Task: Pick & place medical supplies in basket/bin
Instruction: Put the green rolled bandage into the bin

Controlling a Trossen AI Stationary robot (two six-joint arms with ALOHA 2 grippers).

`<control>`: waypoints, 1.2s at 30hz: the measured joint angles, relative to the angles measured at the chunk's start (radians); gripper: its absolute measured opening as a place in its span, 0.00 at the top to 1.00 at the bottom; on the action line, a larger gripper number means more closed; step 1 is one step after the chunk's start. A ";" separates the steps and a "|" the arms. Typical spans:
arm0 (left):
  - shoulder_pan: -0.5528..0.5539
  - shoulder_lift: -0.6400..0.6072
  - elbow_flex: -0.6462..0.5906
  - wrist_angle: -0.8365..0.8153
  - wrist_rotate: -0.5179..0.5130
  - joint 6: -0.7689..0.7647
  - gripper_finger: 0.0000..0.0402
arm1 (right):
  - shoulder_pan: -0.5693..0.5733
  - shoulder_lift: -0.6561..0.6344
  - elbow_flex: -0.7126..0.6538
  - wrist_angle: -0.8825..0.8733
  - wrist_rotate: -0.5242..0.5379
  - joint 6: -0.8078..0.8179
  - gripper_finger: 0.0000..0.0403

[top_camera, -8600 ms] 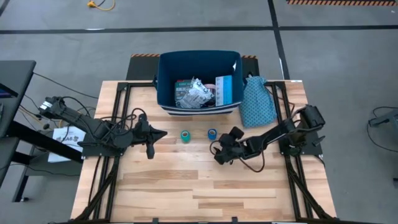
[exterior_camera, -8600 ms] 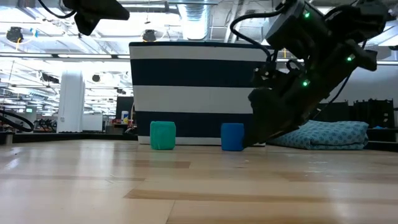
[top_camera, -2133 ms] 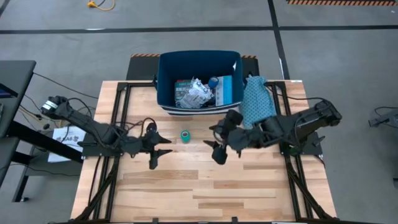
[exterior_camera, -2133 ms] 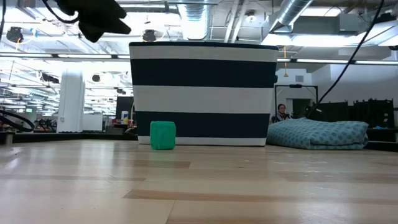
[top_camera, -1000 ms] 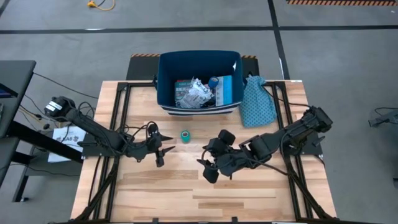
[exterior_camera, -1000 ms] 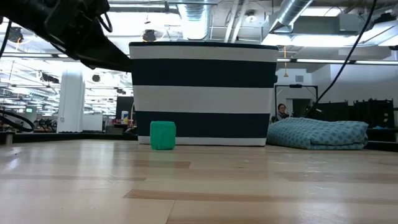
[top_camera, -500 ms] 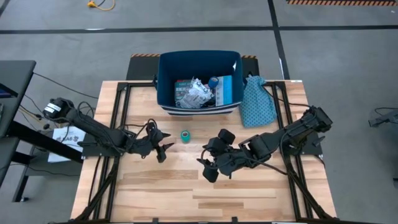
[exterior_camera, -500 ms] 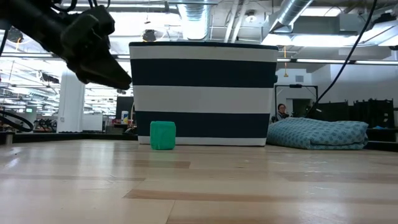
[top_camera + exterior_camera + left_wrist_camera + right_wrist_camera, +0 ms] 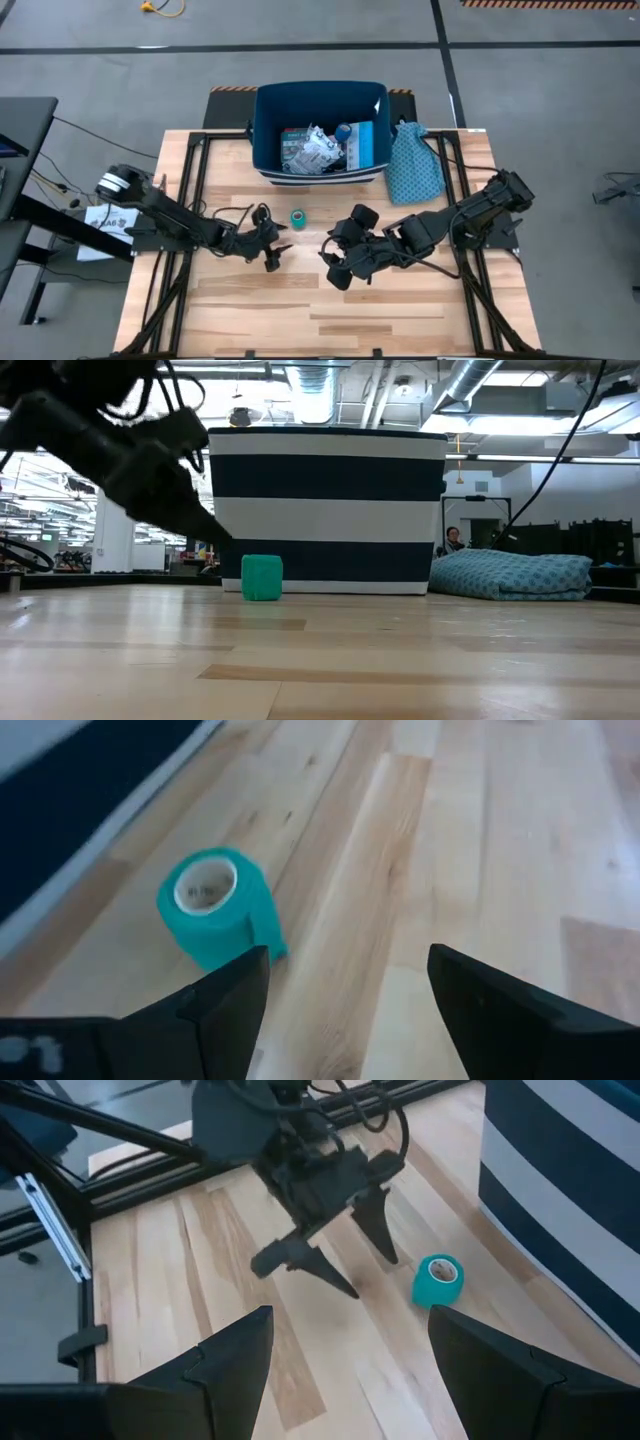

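Note:
A teal tape roll [image 9: 297, 217] stands on its flat end on the wooden table, just in front of the navy bin [image 9: 266, 150]; it also shows in the low view [image 9: 262, 577] and the left wrist view [image 9: 215, 907]. My left gripper [image 9: 278, 250] is open and empty, a little to the near left of the roll, pointing toward it. My right gripper [image 9: 329, 263] is open and empty, to the near right of the roll. The bin holds printed packets [image 9: 310, 148], a blue tape roll [image 9: 343, 130] and a white-blue packet [image 9: 361, 145].
The striped bin [image 9: 330, 510] stands at the table's far middle. A teal dotted cloth [image 9: 412, 165] lies to the bin's right at the far right. Bare wood lies toward the near edge [image 9: 320, 320]. Black frame rails run along both table sides.
My left gripper has gone toward the table's right and down, closing in on the teal roll, its fingers still apart. The roll has stayed where it was.

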 joint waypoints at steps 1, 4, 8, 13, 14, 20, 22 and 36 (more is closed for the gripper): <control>0.005 0.025 0.000 0.016 -0.002 -0.007 0.34 | 0.000 -0.001 0.000 -0.007 0.000 0.000 0.35; 0.007 0.102 0.000 0.041 -0.009 -0.043 0.34 | 0.000 -0.001 0.000 -0.013 0.000 0.001 0.35; 0.007 0.177 0.000 0.039 -0.049 -0.120 0.34 | 0.000 -0.002 0.000 -0.028 -0.010 0.014 0.35; 0.007 0.225 0.001 0.047 -0.077 -0.196 0.34 | 0.000 -0.002 0.000 -0.039 -0.025 0.028 0.35; 0.007 0.232 0.001 0.056 -0.084 -0.202 0.34 | 0.000 -0.002 0.000 -0.043 -0.025 0.028 0.35; 0.033 0.237 0.001 0.073 -0.113 -0.197 0.34 | -0.007 -0.002 0.000 -0.052 -0.026 0.027 0.35; 0.056 0.237 0.001 0.080 -0.115 -0.194 0.34 | -0.007 -0.002 0.000 -0.053 -0.026 0.027 0.35; 0.186 0.236 0.001 0.156 0.074 -0.062 0.34 | -0.007 -0.002 0.000 -0.078 -0.026 0.028 0.35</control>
